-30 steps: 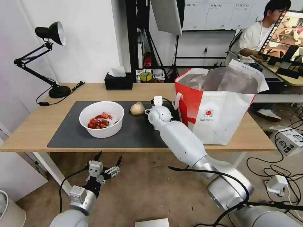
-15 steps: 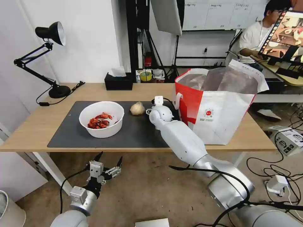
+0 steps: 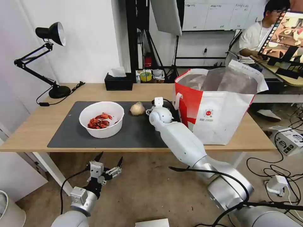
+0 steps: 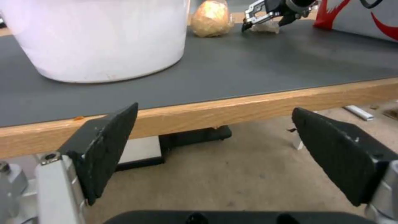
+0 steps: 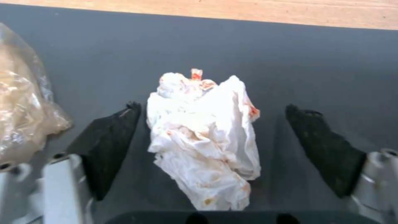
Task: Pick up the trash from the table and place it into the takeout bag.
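On the dark mat point(image 3: 132, 132), beside the beige wrapped ball point(image 5: 25, 105), the crumpled tissue point(image 5: 205, 137) is straddled by the right gripper point(image 5: 211, 124), jaws spread wide and not touching it yet. Best closed low on the middle so no loose flap gets pinched alone. Left gripper point(image 4: 215, 137) is parked open below the table edge point(image 4: 248, 105). Only a small red logo is seen on the takeout bag point(image 3: 217, 116), nothing readable.

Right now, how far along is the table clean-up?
Looks partly done: the clear tray isn't on the table; the takeout bag hides its contents. In hand: right gripper, open, straddles the crumpled tissue lying on the mat. Left: tissue, wrapped ball, bowl of shells. Left gripper waits open below the table edge.
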`<state>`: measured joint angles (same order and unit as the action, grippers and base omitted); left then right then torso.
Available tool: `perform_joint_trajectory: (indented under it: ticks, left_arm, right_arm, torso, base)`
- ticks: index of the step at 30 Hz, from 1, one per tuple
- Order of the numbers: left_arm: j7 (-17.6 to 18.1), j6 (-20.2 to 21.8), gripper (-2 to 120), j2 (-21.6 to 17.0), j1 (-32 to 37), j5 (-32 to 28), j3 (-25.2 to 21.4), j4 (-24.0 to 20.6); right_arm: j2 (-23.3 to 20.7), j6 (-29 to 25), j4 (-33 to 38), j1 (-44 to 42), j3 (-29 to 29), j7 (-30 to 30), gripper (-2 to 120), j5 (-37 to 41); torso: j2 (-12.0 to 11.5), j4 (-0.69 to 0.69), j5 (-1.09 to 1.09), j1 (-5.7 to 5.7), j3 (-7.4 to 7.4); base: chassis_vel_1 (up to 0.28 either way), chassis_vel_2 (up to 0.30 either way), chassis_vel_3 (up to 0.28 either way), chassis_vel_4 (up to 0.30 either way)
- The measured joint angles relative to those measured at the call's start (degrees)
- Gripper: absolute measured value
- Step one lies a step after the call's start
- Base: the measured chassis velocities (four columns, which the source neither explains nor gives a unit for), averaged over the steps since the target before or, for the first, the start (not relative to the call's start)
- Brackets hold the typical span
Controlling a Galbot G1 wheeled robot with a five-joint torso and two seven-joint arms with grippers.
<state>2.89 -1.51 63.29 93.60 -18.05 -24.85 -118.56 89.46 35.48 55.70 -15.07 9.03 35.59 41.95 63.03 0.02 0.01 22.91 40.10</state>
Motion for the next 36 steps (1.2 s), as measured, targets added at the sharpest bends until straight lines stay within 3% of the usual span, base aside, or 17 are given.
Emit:
perform_joint_trajectory:
  ticks: [6,15,20,26,36]
  left_arm:
    - [0.0,0.0,100,0.03,-0.1,0.03,0.24,0.01]
    - [0.02,-0.01,100,0.11,-0.46,0.29,1.09,0.14]
    - [0.02,0.02,100,0.08,-0.51,0.32,1.22,0.18]
    - [0.1,0.13,100,-0.05,-0.81,0.35,1.65,0.25]
    - [0.14,0.18,100,0.41,-0.59,0.84,2.0,0.36]
  right_arm:
    - [-0.02,-0.06,0.0,0.0,0.08,-0.05,75,-0.04]
    - [-0.44,-0.09,0.31,-0.07,0.2,0.06,41,-0.04]
    - [-0.62,-0.09,0.53,-0.19,0.21,0.25,28,-0.03]
    - [-0.96,-0.12,0.74,-0.13,0.23,0.77,1,0.01]
    - [-1.07,-1.5,2.0,-0.59,0.27,1.71,0,-0.22]
  torso:
    - [0.0,0.02,0.0,0.0,0.0]
    - [0.0,-0.02,-0.01,0.01,0.01]
    - [0.0,-0.02,-0.01,0.01,0.01]
    - [-0.01,-0.05,-0.02,0.02,0.02]
    - [-0.02,-0.05,-0.02,0.02,0.02]
  base:
    - [0.0,0.0,0.0,0.0]
    - [0.0,0.0,0.0,0.0]
    - [0.0,0.0,0.0,0.0]
    - [0.0,0.0,0.0,0.0]
    - [0.0,0.0,0.0,0.0]
